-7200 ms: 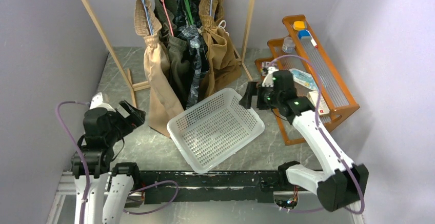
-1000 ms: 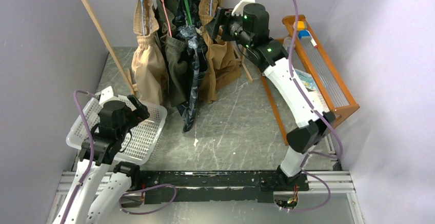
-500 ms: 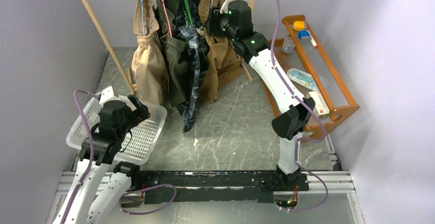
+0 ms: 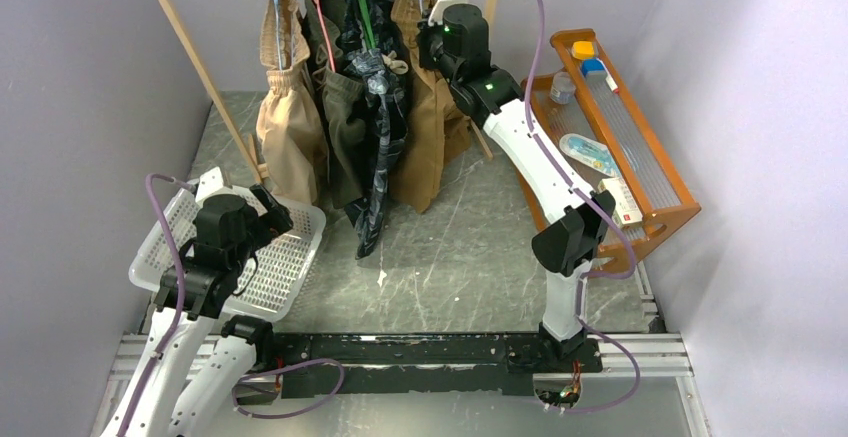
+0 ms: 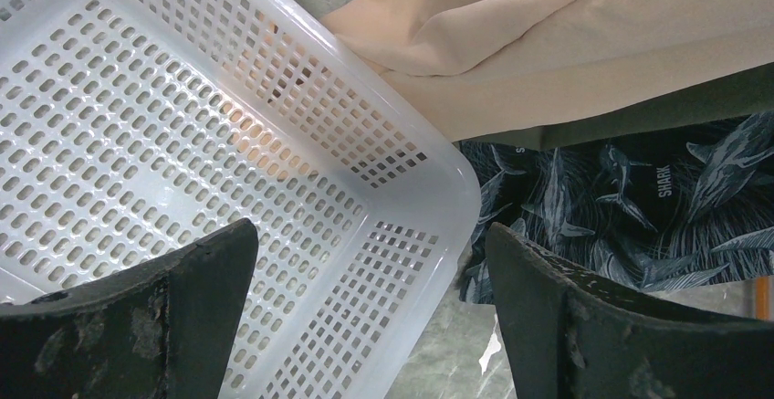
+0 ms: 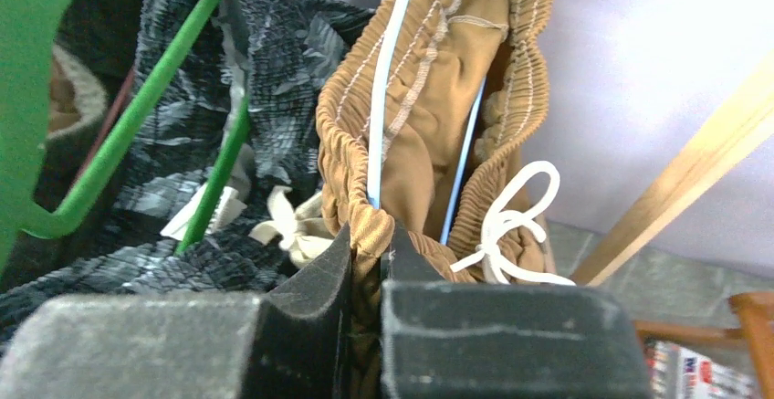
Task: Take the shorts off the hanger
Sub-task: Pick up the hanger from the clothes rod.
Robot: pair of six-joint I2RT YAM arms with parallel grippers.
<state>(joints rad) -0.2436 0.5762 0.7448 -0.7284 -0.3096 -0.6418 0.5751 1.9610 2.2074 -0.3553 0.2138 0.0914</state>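
Note:
Several shorts hang on hangers from a wooden rack: light beige (image 4: 285, 132), olive green (image 4: 345, 132), navy patterned (image 4: 378, 162) and tan brown shorts (image 4: 428, 147). My right gripper (image 4: 426, 45) is up at the rack, shut on the gathered waistband of the tan brown shorts (image 6: 438, 98); the fabric is pinched between its pads at the gripper (image 6: 367, 244), beside the light blue hanger (image 6: 383, 79). A green hanger (image 6: 137, 134) carries the navy shorts (image 6: 265, 79). My left gripper (image 4: 272, 215) stands open with nothing between its fingers, over the white basket (image 5: 183, 143).
The white basket (image 4: 285, 267) lies at the near left, its corner against the beige shorts (image 5: 566, 43). An orange wooden shelf (image 4: 640, 147) with small items stands at the right. The rack's slanted legs (image 4: 200, 67) frame the clothes.
My right gripper has moved left onto the tan brown shorts' waistband and shut on it. The left arm has moved a little.

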